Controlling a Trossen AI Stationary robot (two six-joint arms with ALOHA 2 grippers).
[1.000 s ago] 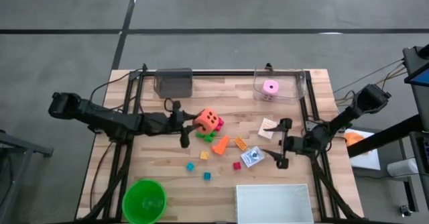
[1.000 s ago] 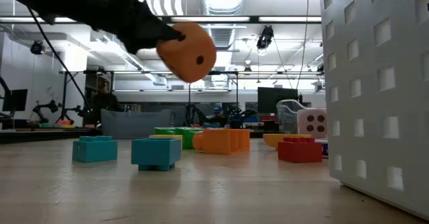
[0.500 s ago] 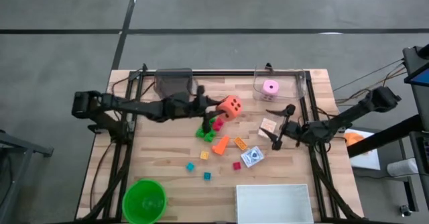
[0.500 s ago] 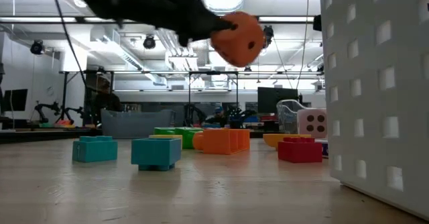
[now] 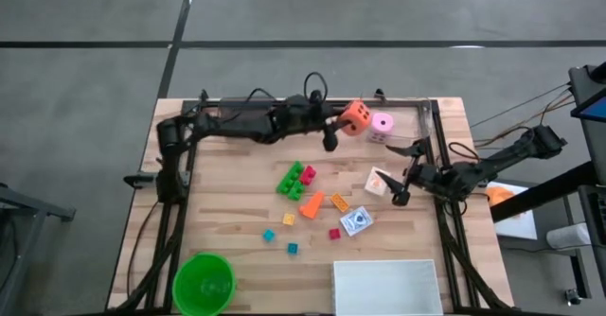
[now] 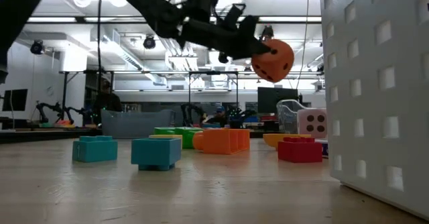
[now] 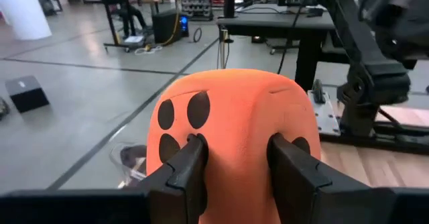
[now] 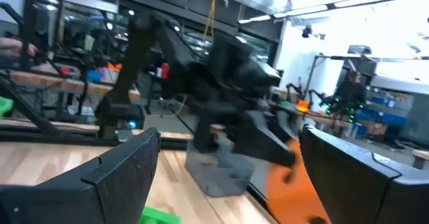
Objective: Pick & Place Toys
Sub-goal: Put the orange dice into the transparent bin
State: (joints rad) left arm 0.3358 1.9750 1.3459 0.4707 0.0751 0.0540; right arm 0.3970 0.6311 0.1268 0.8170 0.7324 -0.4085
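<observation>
High view: you're carrying the orange holed cube [image 5: 355, 117], clamped in left gripper [image 5: 333, 127], toward the far clear bin [image 5: 423, 117]; next, position over it and release. Right gripper [image 5: 407, 172] is waiting, fingers apart.

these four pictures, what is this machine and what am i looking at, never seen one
It is a robot with two dark arms at a wooden table, each ending in two fingers. One picture looks straight down, one looks level across the tabletop, and two come from cameras on the wrists.

The left gripper is shut on an orange cube with dark holes, held in the air near the far edge, beside a clear box holding a pink die. The right gripper is open above the table, holding nothing.

On the table lie green bricks, an orange cone, tiny coloured cubes, small cards, a green bowl and a white tray.
</observation>
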